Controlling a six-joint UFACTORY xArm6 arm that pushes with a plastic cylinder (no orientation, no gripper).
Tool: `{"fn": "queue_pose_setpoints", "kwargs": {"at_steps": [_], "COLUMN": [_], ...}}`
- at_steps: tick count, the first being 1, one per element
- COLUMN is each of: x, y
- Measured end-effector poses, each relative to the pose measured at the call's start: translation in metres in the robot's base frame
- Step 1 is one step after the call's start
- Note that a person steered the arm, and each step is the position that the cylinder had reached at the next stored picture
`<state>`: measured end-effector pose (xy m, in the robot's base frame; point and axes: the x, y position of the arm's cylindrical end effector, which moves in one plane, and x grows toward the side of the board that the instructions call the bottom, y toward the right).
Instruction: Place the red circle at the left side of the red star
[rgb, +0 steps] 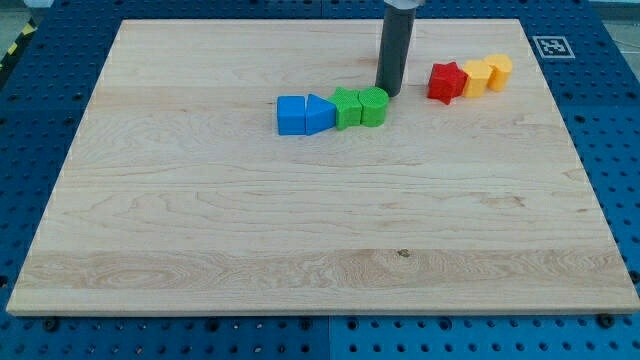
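Note:
The red star (447, 82) lies near the view's top right, touching a yellow block (477, 77) on its right. No red circle shows anywhere on the board; the rod may hide it. My tip (388, 94) is down on the board, left of the red star, just above and to the right of the green circle (373, 106) and close to touching it.
A row of touching blocks runs left from the green circle: a green star (347, 107), a blue triangle (320, 114) and a blue cube (291, 115). A second yellow block (498, 70) touches the first. The wooden board (300, 250) lies on a blue perforated table.

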<state>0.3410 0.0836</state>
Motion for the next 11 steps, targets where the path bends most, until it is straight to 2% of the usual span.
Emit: {"fn": "queue_pose_setpoints", "kwargs": {"at_steps": [3, 5, 6, 8, 11], "x": [-0.011, -0.056, -0.092, -0.123, -0.1], "y": [-0.019, -0.038, -0.047, -0.032, 0.021]}}
